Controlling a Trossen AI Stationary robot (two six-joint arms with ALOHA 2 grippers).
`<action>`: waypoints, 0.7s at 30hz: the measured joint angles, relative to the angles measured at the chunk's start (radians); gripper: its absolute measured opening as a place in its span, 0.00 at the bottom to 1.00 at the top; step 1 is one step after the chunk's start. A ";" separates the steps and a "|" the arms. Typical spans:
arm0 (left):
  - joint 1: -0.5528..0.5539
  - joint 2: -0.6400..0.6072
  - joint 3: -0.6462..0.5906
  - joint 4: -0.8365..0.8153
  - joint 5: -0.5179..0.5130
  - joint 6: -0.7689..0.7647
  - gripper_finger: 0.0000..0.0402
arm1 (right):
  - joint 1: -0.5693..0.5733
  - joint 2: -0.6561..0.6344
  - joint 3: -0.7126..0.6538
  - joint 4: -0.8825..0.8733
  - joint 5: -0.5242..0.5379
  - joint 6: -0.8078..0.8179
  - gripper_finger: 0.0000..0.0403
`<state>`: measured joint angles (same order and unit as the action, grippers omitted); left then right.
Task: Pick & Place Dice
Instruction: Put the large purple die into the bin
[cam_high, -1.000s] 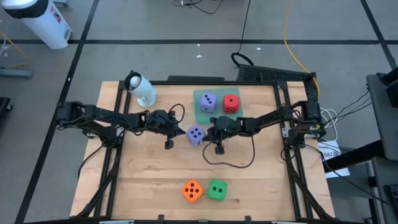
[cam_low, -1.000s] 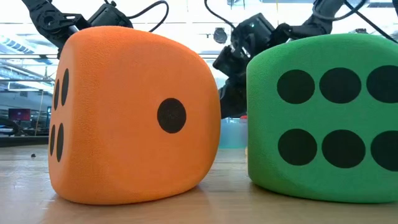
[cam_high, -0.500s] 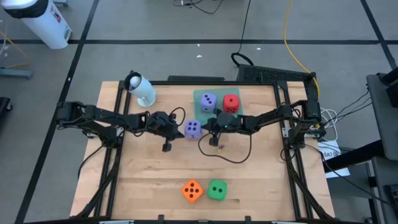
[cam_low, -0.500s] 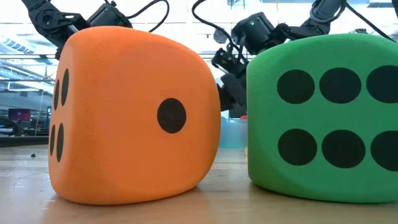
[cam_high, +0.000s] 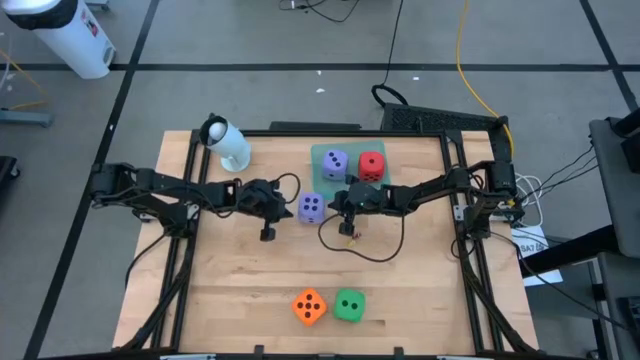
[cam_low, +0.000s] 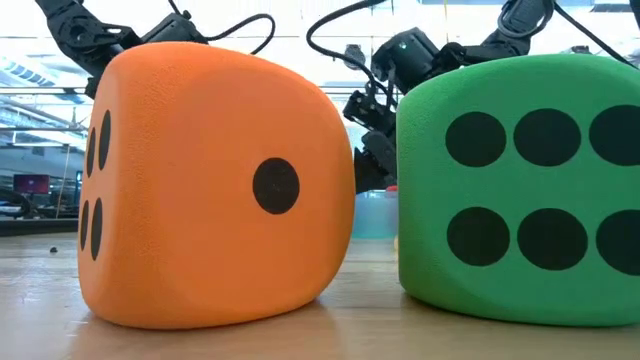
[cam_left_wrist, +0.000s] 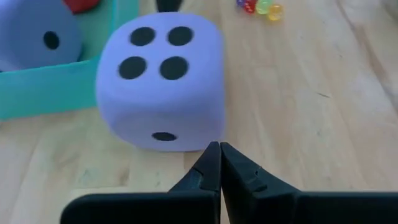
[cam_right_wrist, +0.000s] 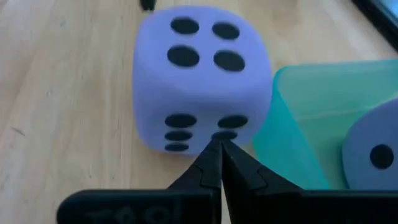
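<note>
A purple-blue die (cam_high: 311, 207), four pips up, rests on the table by the near left corner of the teal tray (cam_high: 322, 185). The tray holds another purple-blue die (cam_high: 334, 163) and a red die (cam_high: 371, 165). My left gripper (cam_high: 289, 205) is shut at the die's left side, and my right gripper (cam_high: 335, 206) is shut at its right side. An orange die (cam_high: 309, 307) and a green die (cam_high: 348, 305) sit side by side near the table's front edge and fill the low view. My left gripper points its shut fingertips (cam_left_wrist: 214, 155) slanting down from the table's left at the low edge of the die's one-pip side (cam_left_wrist: 165, 135); I cannot tell whether they touch it. My right gripper pushes with its shut fingertips (cam_right_wrist: 214, 155) against the low part of the die's six-pip side (cam_right_wrist: 214, 132), slanting down from the table's right. The die stays flat on the table.
A white cylinder (cam_high: 228, 143) lies at the table's far left. A black cable (cam_high: 360, 250) loops on the wood below my right arm. Small coloured beads (cam_left_wrist: 261, 6) lie right of the die. Bare wood spreads between the middle and the two front dice.
My right gripper has swung toward the far edge and pushed the purple-blue die, which slid along the table toward the tray's near left corner and turned a little. The cable loop under the right arm has shifted with it.
</note>
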<state>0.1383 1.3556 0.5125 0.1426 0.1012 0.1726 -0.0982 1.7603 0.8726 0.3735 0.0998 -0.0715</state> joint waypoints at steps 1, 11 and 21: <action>0.006 0.000 0.000 0.001 -0.001 -0.005 0.01 | 0.000 0.000 0.000 -0.001 0.000 0.003 0.00; 0.044 0.000 0.000 0.049 -0.004 -0.043 0.01 | -0.011 0.000 0.000 0.093 -0.056 0.004 0.00; 0.036 0.096 0.001 0.055 0.003 -0.045 0.00 | -0.011 0.000 0.000 0.060 -0.079 0.033 0.00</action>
<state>0.1747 1.4515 0.5133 0.1979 0.1040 0.1278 -0.1097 1.7599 0.8730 0.4336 0.0212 -0.0381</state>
